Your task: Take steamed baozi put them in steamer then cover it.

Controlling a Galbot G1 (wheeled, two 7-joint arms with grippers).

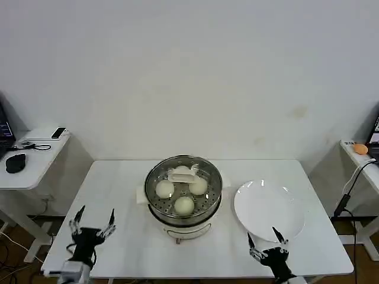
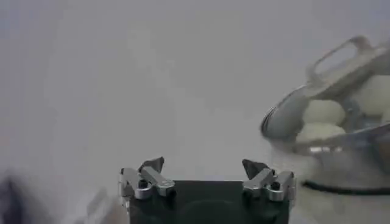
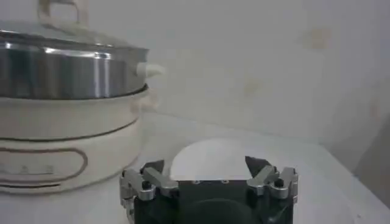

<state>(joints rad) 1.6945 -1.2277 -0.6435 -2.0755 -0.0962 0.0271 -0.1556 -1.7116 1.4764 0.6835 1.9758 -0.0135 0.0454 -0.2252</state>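
Steamer: I see the steamer at the middle of the white tabletop, a shiny steel pot on a white base, standing upright
Cover: the cover sits on the steamer, its metal rim matching the pot's rim and its cream-white block handle toward the far side; from my left wrist view the cover shows with the handle raised above the glass
Steamed baozi: through the glass I count three steamed baozi on the perforated tray, one nearest me, two behind it side by side; a fourth I cannot make out under the handle
Plate: a flat white plate lies just beside the steamer on my right side, bare
Left claw: my left claw hangs at the near left of the tabletop, well apart from the steamer, fingers spread, gripping nothing
Right claw: my right claw sits at the near edge of the plate, fingers apart, nothing between them
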